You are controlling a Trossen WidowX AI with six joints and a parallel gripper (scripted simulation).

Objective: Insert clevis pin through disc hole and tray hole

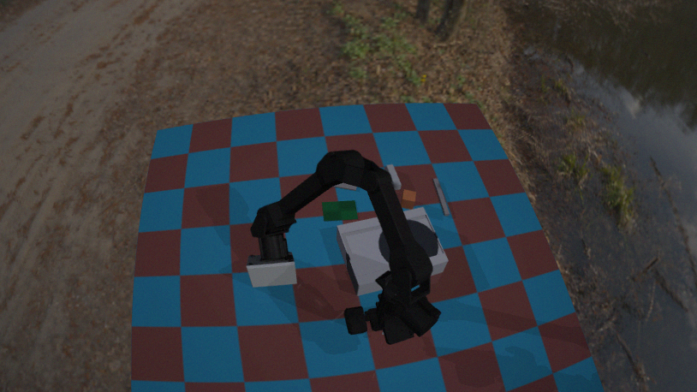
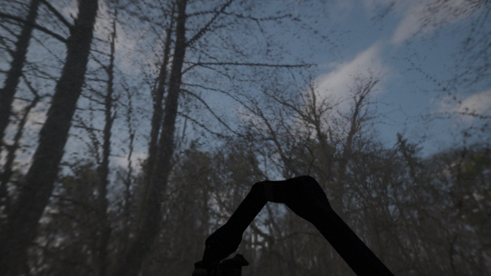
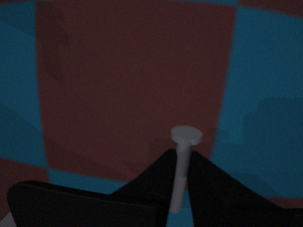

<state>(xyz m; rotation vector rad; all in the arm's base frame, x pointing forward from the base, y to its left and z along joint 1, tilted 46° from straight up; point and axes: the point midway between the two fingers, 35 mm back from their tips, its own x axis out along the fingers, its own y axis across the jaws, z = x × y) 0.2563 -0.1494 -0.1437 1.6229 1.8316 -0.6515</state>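
In the top view, my black two-finger gripper (image 1: pixel 396 336) (image 3: pixel 181 156) is beside the white rimmed steel tray (image 1: pixel 358 253); the wide dark-grey aluminium disc (image 1: pixel 428 239) in it lies toward one o'clock from me. The exterior view shows only my arm (image 1: pixel 338 168) (image 2: pixel 291 190). In the wrist view, I hold the slim grey steel clevis pin (image 3: pixel 182 161) between narrowly closed fingers; its flat round head points to twelve o'clock, its shank toward six, slightly slanted.

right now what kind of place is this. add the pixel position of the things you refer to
Seemingly an outdoor woodland spot by water: bare trees (image 2: pixel 171 102) rise against a cloudy sky (image 2: pixel 353 65), and beside the checkered table (image 1: pixel 209 302) lie leaf-strewn ground (image 1: pixel 253 63), a dirt track (image 1: pixel 53 63) and what looks like a pond or stream (image 1: pixel 648 63).
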